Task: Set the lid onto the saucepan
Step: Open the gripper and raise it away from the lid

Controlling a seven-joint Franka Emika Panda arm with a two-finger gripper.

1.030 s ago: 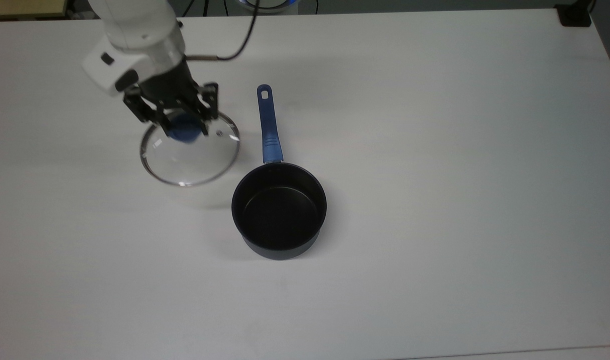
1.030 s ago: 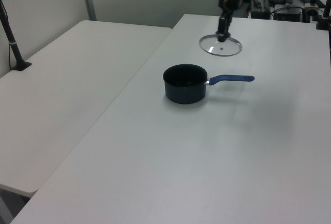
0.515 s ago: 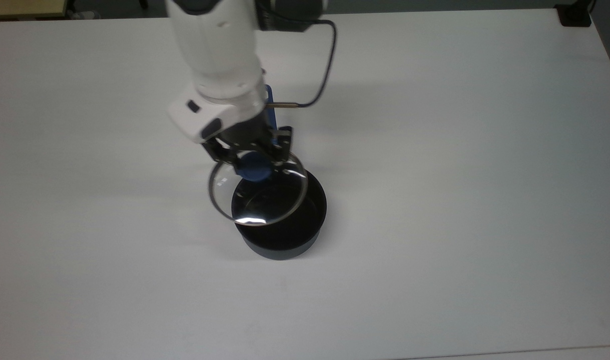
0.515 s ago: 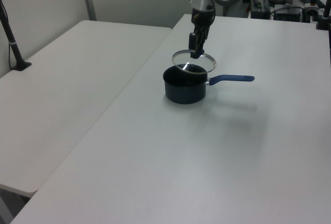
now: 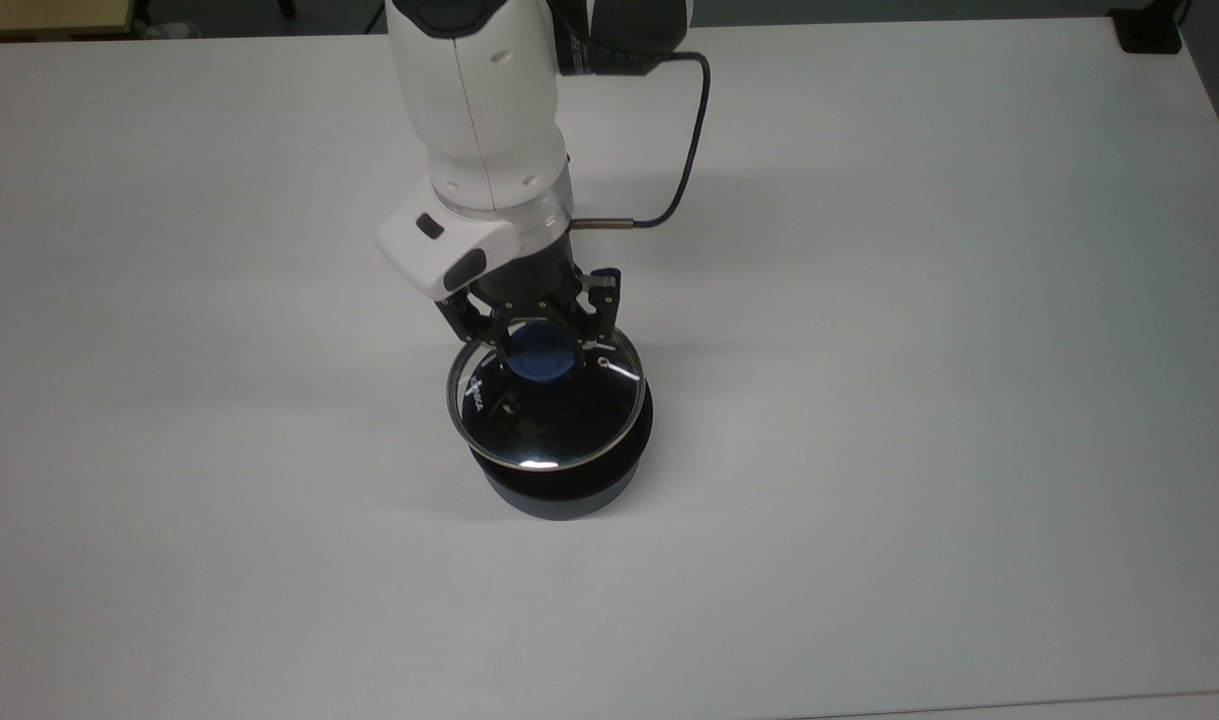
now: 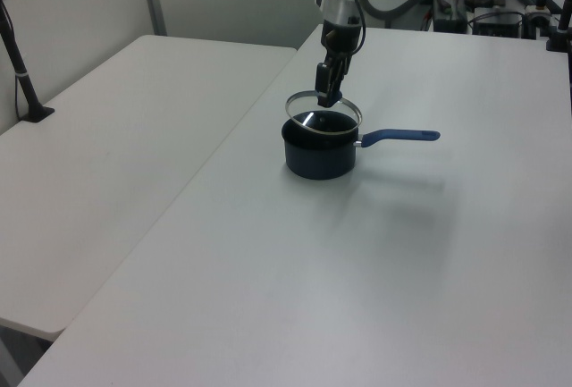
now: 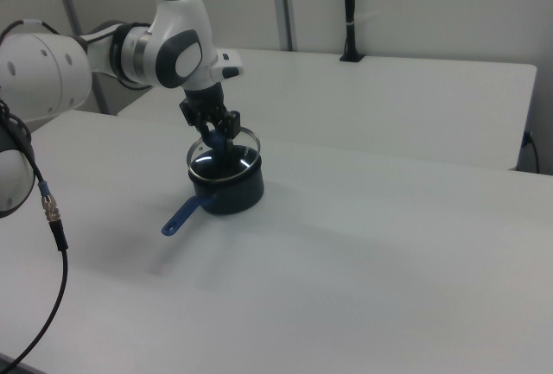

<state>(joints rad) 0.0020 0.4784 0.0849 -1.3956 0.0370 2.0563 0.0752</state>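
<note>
1. the gripper [image 5: 539,340] is clamping the blue knob of the lid [image 5: 547,412].
2. the lid is hanging just above the saucepan [image 6: 319,156], on the white table [image 5: 919,400].

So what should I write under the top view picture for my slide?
Robot gripper holding the glass lid by its blue knob, just above the saucepan.

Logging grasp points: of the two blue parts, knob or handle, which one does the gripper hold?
The lid's round blue knob; the gripper is shut on it. The saucepan's long blue handle sticks out untouched.
</note>
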